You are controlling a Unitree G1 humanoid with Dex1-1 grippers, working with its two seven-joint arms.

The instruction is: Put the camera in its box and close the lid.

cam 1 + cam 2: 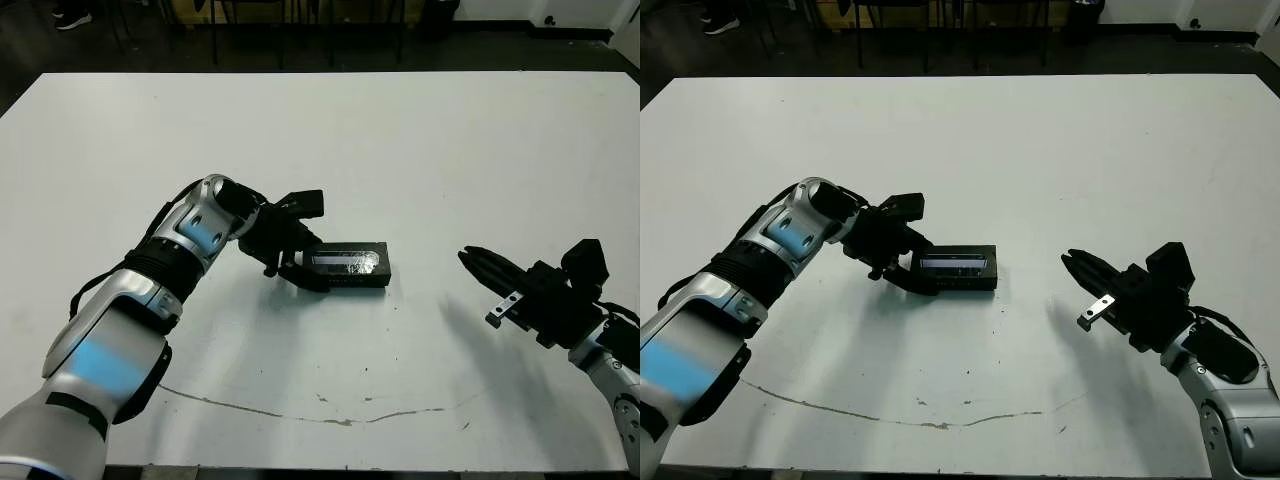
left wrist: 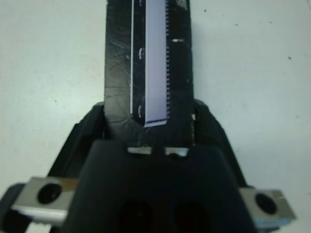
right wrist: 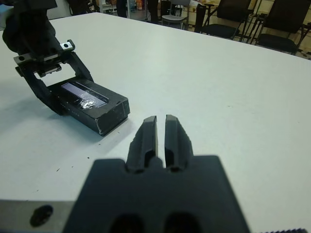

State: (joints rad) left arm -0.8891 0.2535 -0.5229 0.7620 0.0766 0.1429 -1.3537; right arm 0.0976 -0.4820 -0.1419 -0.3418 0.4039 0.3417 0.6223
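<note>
The white worktop (image 1: 420,150) fills nearly the whole head view, smooth and matte, with a thin dark crack-like line running across its lower part and chair legs on a dark floor cut off along the top edge.

At the left of the frame the left arm (image 1: 120,320), silver and black, reaches toward the centre. Its left end effector (image 1: 300,268) has its 2 black fingers spread on either side of one short end of the closed box, touching it.

The box (image 1: 350,281) sits just left of centre, a shallow black rectangular block lying flat on the worktop. The lid (image 1: 348,261) rests on top of it, flush, with a glossy silvery-grey strip along its length that shows crinkled reflections. With the lid on, the inside is hidden, so the camera cannot be seen and whether it lies inside cannot be told.

At the lower right, the right end effector (image 1: 470,257) hovers well apart from the box, its 2 tapered fingers (image 3: 149,136) pressed nearly together with only a slit between, holding nothing.
</note>
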